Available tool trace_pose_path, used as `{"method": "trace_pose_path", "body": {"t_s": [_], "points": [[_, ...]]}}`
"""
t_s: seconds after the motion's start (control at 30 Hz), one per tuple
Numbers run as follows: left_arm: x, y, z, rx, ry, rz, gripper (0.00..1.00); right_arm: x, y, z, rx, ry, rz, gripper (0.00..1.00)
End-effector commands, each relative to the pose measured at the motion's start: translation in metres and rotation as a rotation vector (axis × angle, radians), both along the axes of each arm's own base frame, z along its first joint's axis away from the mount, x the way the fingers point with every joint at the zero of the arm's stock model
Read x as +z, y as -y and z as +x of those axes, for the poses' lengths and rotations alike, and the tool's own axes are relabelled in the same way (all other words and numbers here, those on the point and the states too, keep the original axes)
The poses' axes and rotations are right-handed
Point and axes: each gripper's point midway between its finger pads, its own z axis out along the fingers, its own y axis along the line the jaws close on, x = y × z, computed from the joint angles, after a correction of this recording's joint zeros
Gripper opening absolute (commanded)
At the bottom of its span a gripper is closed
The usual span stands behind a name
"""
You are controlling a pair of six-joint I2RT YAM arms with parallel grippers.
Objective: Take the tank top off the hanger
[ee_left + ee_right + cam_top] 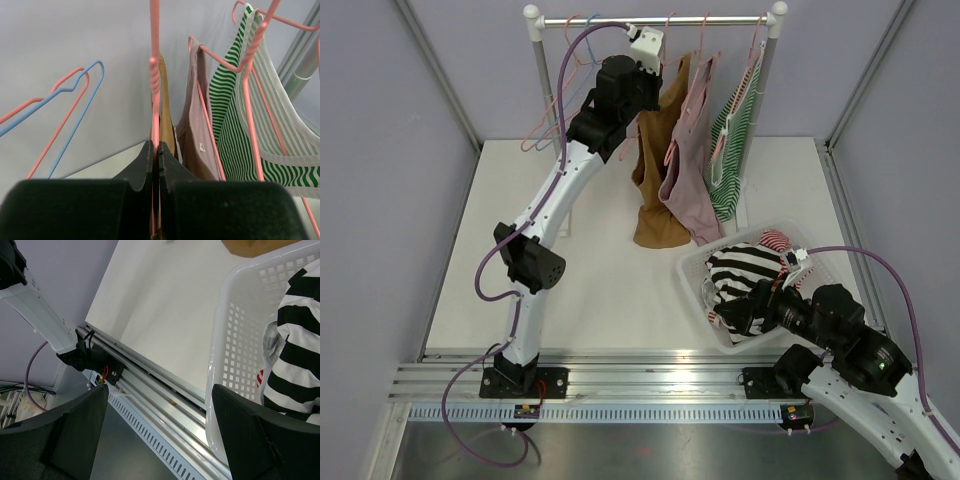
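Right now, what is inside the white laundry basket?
A black-and-white striped garment fills the white laundry basket, with a red-and-white striped piece at its far corner. Anything beneath them is covered, and the open right end effector hides part of the near side from above.

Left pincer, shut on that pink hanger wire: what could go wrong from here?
1. The left pincer pinches only the thin pink hanger wire, so the hanger may twist or slip when pulled.
2. The mauve top and green striped top hang close beside the mustard tank top; a pull could snag them.
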Motion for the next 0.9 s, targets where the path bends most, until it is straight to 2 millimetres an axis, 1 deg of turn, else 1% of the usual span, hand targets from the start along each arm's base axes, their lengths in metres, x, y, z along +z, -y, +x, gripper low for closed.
{"method": "trace_pose_path", "body": {"t_s": [0.0, 0.03, 0.07, 0.1, 0.17, 0.2, 0.3, 0.33, 0.37, 0.43, 0.53, 0.57, 0.6, 0.63, 0.67, 0.7, 0.73, 0.77, 0.8, 0.83, 0.87], "points": [[0.082, -0.026, -0.019, 0.079, 0.17, -0.109, 0.0, 0.019, -0.003, 0.003, 0.01, 0.055, 0.029, 0.92], [0.09, -0.028, -0.023, 0.081, 0.171, -0.144, 0.0, 0.019, -0.003, 0.004, 0.007, 0.055, 0.028, 0.92], [0.09, -0.029, -0.023, 0.082, 0.171, -0.147, 0.0, 0.019, -0.003, 0.004, 0.007, 0.057, 0.028, 0.92], [0.098, -0.032, -0.027, 0.085, 0.184, -0.155, 0.0, 0.02, -0.003, 0.003, 0.007, 0.059, 0.032, 0.92], [0.105, -0.034, -0.031, 0.086, 0.194, -0.162, 0.0, 0.022, -0.002, 0.003, 0.007, 0.065, 0.035, 0.92], [0.112, -0.037, -0.036, 0.086, 0.207, -0.167, 0.0, 0.02, -0.001, 0.002, 0.007, 0.062, 0.032, 0.92], [0.116, -0.04, -0.041, 0.085, 0.214, -0.163, 0.0, 0.023, 0.0, 0.001, 0.007, 0.071, 0.04, 0.92], [0.125, -0.044, -0.047, 0.082, 0.229, -0.169, 0.0, 0.024, 0.0, 0.0, 0.006, 0.073, 0.042, 0.92], [0.12, -0.043, -0.047, 0.081, 0.219, -0.162, 0.0, 0.025, 0.001, 0.0, 0.006, 0.076, 0.044, 0.92], [0.128, -0.048, -0.055, 0.079, 0.229, -0.165, 0.0, 0.026, 0.001, 0.0, 0.006, 0.08, 0.046, 0.92], [0.118, -0.051, -0.062, 0.076, 0.189, -0.147, 0.0, 0.028, 0.001, 0.001, 0.007, 0.09, 0.039, 0.92], [0.129, -0.059, -0.074, 0.074, 0.202, -0.159, 0.0, 0.033, 0.002, 0.001, 0.006, 0.103, 0.042, 0.93], [0.106, -0.057, -0.072, 0.076, 0.154, -0.138, 0.0, 0.036, 0.003, 0.001, 0.0, 0.114, 0.04, 0.93], [0.107, -0.062, -0.078, 0.082, 0.152, -0.145, 0.0, 0.039, 0.004, 0.003, -0.004, 0.126, 0.035, 0.94], [0.127, -0.074, -0.095, 0.094, 0.197, -0.18, 0.0, 0.042, 0.005, 0.004, -0.011, 0.134, 0.036, 0.95], [0.107, -0.076, -0.094, 0.104, 0.16, -0.161, 0.0, 0.044, 0.004, 0.005, -0.01, 0.141, 0.036, 0.96], [0.109, -0.082, -0.1, 0.119, 0.165, -0.169, 0.0, 0.045, 0.004, 0.006, -0.008, 0.145, 0.032, 0.96], [0.119, -0.093, -0.114, 0.128, 0.177, -0.182, 0.0, 0.047, 0.002, 0.006, -0.002, 0.148, 0.032, 0.97], [0.119, -0.098, -0.12, 0.134, 0.174, -0.178, 0.0, 0.049, 0.001, 0.007, 0.003, 0.156, 0.031, 0.97], [0.106, -0.099, -0.123, 0.136, 0.145, -0.163, 0.0, 0.048, -0.001, 0.008, 0.009, 0.156, 0.026, 0.98], [0.108, -0.103, -0.132, 0.125, 0.148, -0.172, 0.0, 0.048, -0.002, 0.009, 0.013, 0.159, 0.022, 0.98]]}}
